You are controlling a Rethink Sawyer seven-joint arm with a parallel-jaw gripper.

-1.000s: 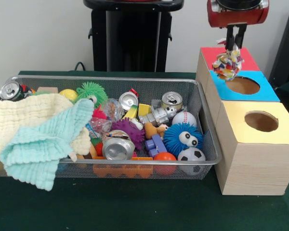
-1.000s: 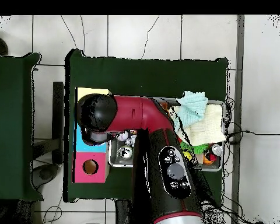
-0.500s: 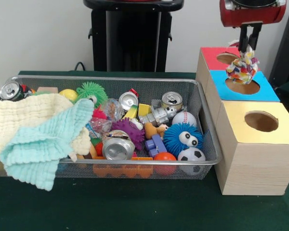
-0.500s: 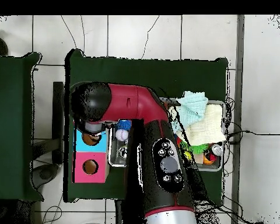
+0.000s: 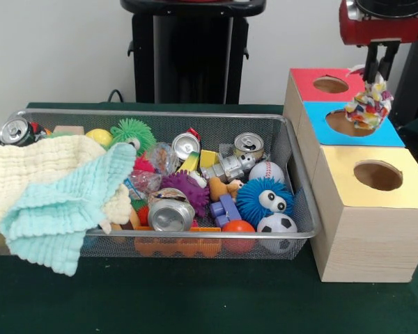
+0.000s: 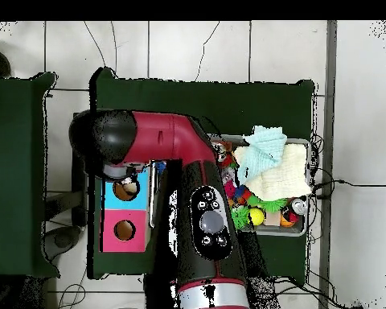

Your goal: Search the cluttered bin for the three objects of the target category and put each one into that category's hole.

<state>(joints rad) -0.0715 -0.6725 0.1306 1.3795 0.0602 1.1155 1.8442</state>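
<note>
Nearest the front camera, the box with the yellow top (image 5: 348, 177) stands on the green table (image 5: 195, 299), and its hole (image 5: 377, 175) shows dark inside with nothing across it. Just beside that box, to the picture's left, the wire mesh bin (image 5: 303, 209) holds its clutter: a soccer ball (image 5: 276, 226) and a fuzzy blue ball with eyes (image 5: 265, 198) at the near corner, a crushed silver can (image 5: 171, 213), a baseball (image 5: 267, 172), and a cream cloth (image 5: 35, 174) with a mint cloth (image 5: 63, 209) draped over the bin's far end. I cannot make out any other confetti wad in the bin.

Behind the yellow box sits the blue-topped box (image 5: 313, 115), and my gripper (image 5: 380, 66) hangs above its right edge, fingers pinched narrow on 1 confetti wrapper wad (image 5: 370, 106), which dangles clear of the top. Farthest back is the red-topped box (image 5: 303, 82). From overhead, my arm (image 6: 168, 141) covers the yellow box.
</note>
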